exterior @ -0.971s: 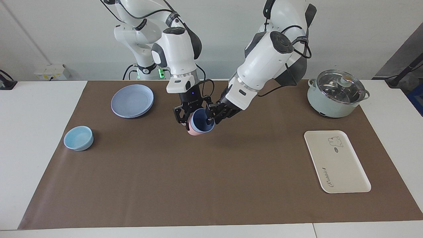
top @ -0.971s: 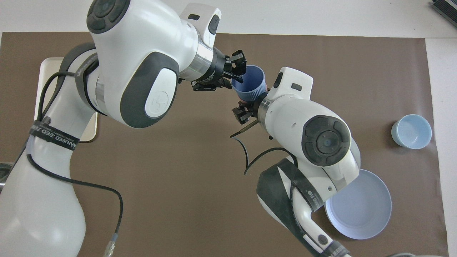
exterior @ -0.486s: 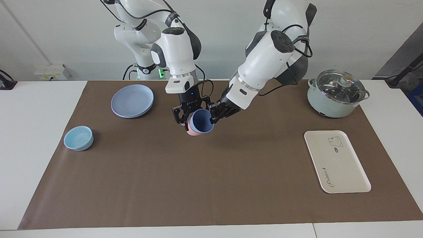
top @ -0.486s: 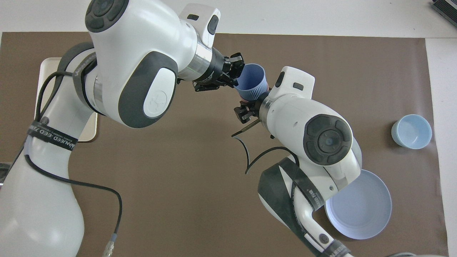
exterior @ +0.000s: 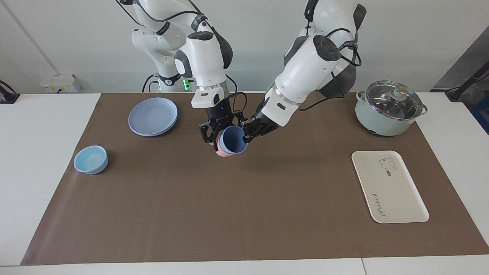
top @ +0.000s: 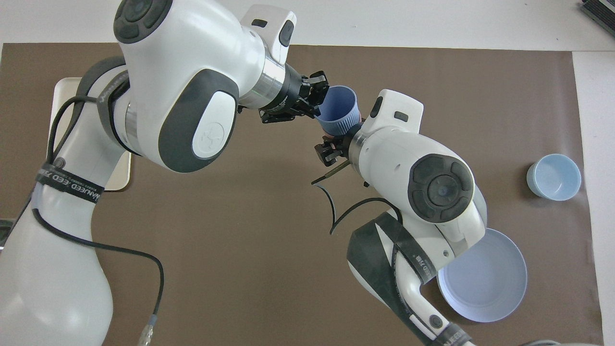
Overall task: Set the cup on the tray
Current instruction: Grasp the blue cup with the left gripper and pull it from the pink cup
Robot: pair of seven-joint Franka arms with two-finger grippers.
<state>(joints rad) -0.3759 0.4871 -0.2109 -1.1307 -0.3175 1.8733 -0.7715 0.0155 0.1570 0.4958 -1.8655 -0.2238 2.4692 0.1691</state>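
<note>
Two nested tumblers mid-table, held up off the brown mat (exterior: 244, 214): periwinkle-blue cup (exterior: 233, 139) (top: 338, 108) seated inside pink tumbler (exterior: 222, 152), mouth tilted away from the robots, only the pink bottom edge showing in the facing view. Left gripper (exterior: 244, 133) (top: 321, 96) clamped on blue cup's rim at the side toward the left arm's end, one finger inside, one outside. Right gripper (exterior: 214, 134) (top: 336, 144) closed around pink tumbler from the robots' side, mostly hidden under its own wrist in the overhead view. Both cups clear of the mat, shadow below.

Cream-white tray (exterior: 389, 187) (top: 62, 91) flat on the mat toward the left arm's end, well apart from the cups, bear drawing and script lettering visible, largely covered by left arm in the overhead view. Lidded pale-green pot (exterior: 389, 109) nearer to the robots than the tray. Round blue plate (exterior: 153, 116) (top: 485, 281) and low light-blue bowl (exterior: 91, 159) (top: 553, 177) toward the right arm's end, bowl farther from the robots than the plate.
</note>
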